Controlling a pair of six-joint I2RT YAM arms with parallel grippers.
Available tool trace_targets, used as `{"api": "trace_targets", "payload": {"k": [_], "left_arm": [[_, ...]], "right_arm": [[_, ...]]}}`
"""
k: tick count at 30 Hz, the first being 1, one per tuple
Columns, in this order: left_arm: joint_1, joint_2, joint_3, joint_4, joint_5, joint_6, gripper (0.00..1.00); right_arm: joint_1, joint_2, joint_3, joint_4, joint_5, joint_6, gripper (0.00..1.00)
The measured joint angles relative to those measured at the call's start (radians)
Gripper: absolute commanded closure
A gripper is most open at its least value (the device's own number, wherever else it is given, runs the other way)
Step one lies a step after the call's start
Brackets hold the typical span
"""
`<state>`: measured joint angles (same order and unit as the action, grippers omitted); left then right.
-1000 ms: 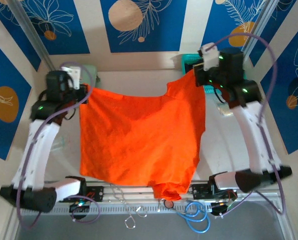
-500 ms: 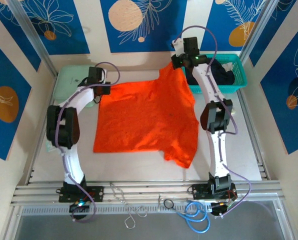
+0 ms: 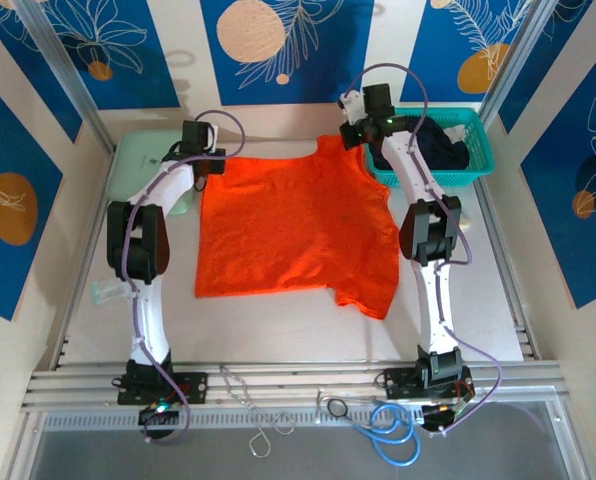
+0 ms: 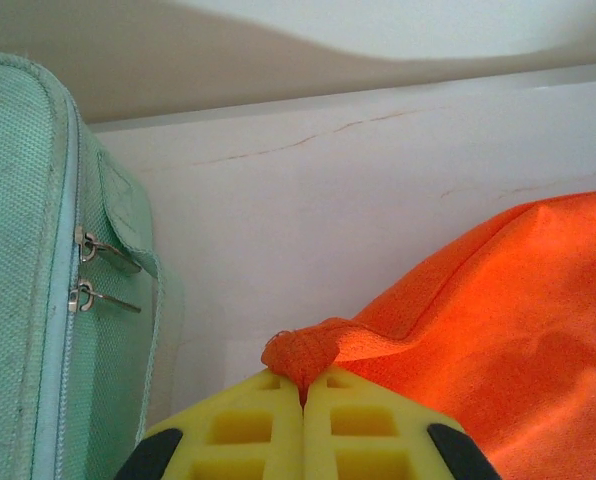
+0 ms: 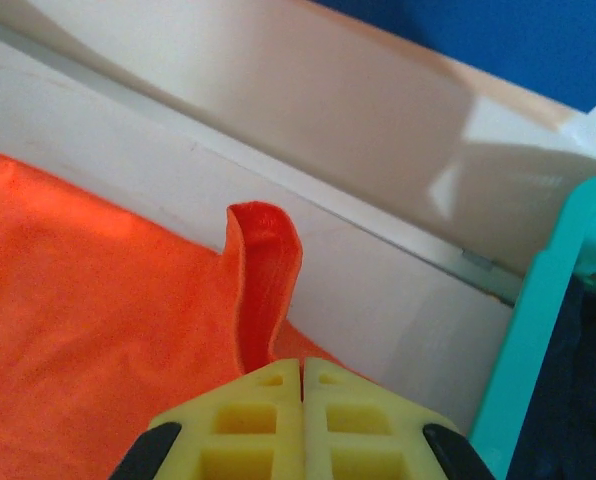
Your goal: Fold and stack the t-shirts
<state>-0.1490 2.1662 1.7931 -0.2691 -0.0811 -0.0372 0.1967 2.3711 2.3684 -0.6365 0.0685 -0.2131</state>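
Blue floral walls (image 3: 313, 65), wht table (image 3: 483, 285)

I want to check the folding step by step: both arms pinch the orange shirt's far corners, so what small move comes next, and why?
Probably lower both corners to the table and open the fingers. The left gripper and right gripper each pinch a far corner of the orange shirt, which lies spread nearly flat, so letting go readies it for folding.
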Motion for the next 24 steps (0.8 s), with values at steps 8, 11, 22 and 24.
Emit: {"api": "trace_targets", "payload": {"k": [8, 11, 22, 24], "left_arm": [[0.002, -0.003, -0.082, 0.003, -0.016, 0.043, 1.0], [0.005, -0.01, -0.117, 0.01, -0.025, 0.053, 1.0], [0.014, -0.094, -0.208, 0.063, -0.052, 0.078, 1.0], [0.016, -0.106, -0.214, 0.07, -0.056, 0.088, 1.0]], "right_arm": [[-0.015, -0.254, -0.357, 0.13, -0.043, 0.017, 1.0], [-0.027, -0.32, -0.446, 0.172, -0.064, 0.035, 1.0], [-0.059, -0.444, -0.699, 0.285, -0.114, 0.096, 1.0], [-0.064, -0.46, -0.74, 0.296, -0.118, 0.109, 1.0]]}}
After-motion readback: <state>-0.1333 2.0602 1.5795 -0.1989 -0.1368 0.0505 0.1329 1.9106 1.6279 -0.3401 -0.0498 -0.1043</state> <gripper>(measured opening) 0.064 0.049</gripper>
